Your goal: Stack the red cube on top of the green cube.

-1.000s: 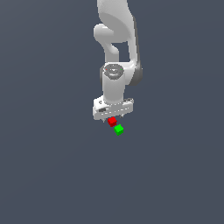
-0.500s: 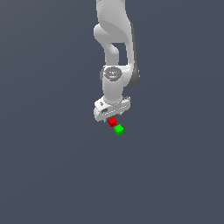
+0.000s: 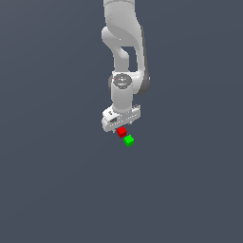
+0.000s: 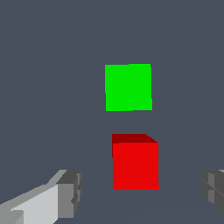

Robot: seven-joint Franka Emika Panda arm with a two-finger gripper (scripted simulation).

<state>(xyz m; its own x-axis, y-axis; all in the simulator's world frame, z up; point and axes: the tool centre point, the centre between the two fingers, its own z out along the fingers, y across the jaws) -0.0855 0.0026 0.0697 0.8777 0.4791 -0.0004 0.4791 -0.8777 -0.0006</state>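
Note:
The red cube (image 3: 122,131) lies on the grey floor, with the green cube (image 3: 128,140) just beside it, toward the exterior view's right and nearer the camera. My white gripper (image 3: 120,126) hangs straight over the red cube. In the wrist view the red cube (image 4: 134,164) sits between my two grey fingertips (image 4: 70,192), with a gap on each side, so nothing is gripped. The gripper (image 4: 142,192) is open. The green cube (image 4: 128,87) lies a short way beyond the red one, apart from it.
The flat dark grey floor (image 3: 57,180) stretches all around the cubes. The white arm (image 3: 124,52) rises above the gripper. Nothing else stands in view.
The gripper has sunk slightly toward the red cube. Both cubes stay where they were.

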